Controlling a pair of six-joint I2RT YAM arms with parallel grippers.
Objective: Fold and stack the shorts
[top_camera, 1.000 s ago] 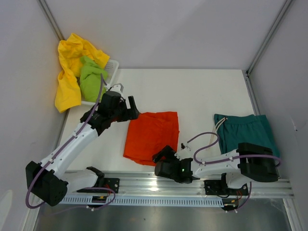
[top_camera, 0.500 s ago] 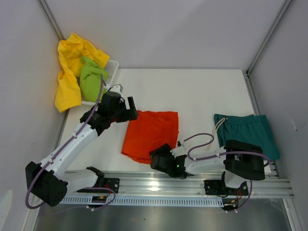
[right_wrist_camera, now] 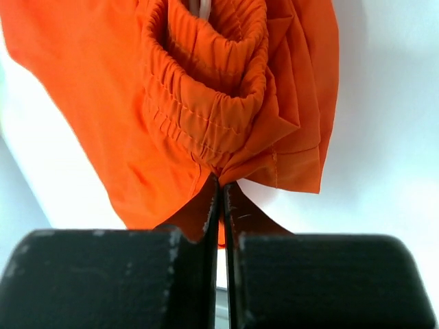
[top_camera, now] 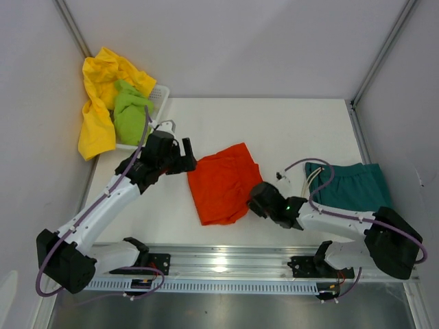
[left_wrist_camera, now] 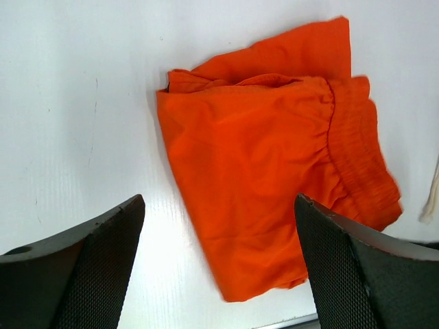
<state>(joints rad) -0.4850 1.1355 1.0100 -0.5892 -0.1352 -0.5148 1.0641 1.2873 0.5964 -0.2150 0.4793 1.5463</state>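
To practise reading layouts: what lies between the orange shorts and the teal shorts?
The right gripper, pinching the orange shorts, and its purple cable; seen from the top camera.

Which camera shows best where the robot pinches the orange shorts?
The right wrist view: up close, the right gripper is shut on the orange shorts, just under the bunched elastic waist. The top view shows that gripper at the shorts' right edge, but small. The left wrist view shows the shorts lying spread out, not the pinch.

orange-red shorts [top_camera: 223, 181] 1; teal shorts [top_camera: 353, 186] 1; yellow shorts [top_camera: 96, 130] 1, maybe; lime shorts [top_camera: 129, 113] 1; basket [top_camera: 162, 94] 1
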